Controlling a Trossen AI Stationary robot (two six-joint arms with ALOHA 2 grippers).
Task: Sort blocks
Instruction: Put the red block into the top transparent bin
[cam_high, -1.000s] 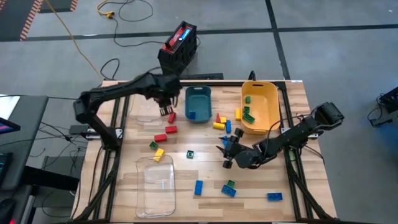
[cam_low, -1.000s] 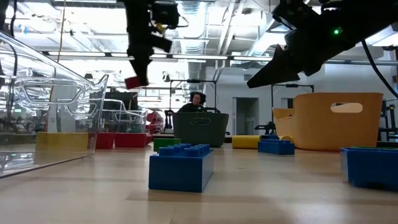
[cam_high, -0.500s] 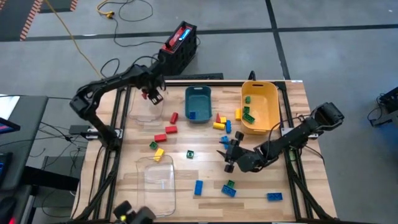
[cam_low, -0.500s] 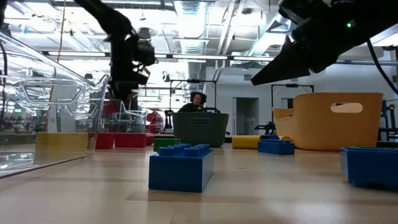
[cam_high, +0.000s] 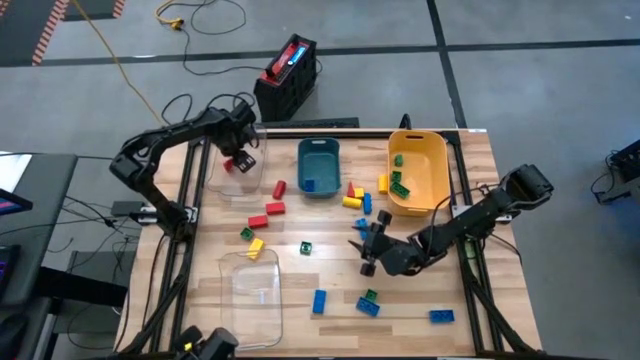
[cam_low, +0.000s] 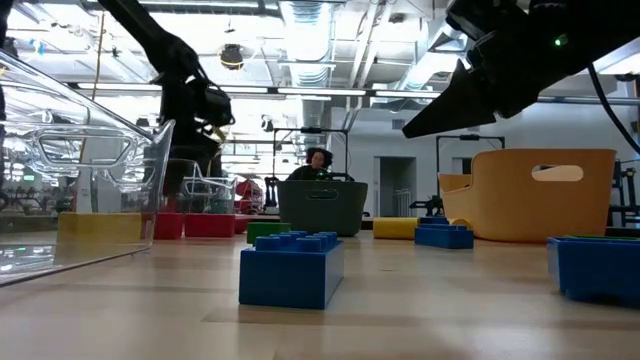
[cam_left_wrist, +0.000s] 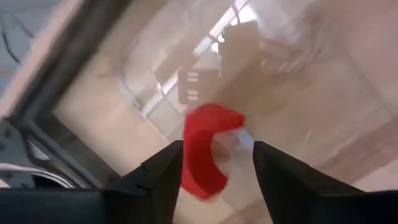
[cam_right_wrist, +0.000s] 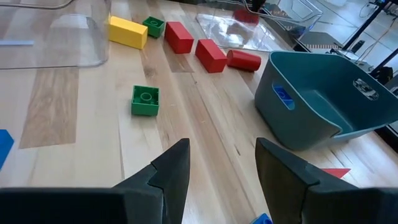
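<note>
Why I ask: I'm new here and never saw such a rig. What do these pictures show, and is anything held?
You see two dark robot arms at a wooden table. One picture looks straight down from above, one looks level across the tabletop, and two come from cameras on the arms' wrists, looking past each arm's own two fingers.

Small red, yellow, green and blue blocks lie scattered on the table, with a teal bin, a yellow bin and two clear trays.

The left tool is over the far tray. Its fingers are parted and a red block shows just past them, seemingly let go. The right tool hangs open above the middle of the table, holding nothing.
</note>
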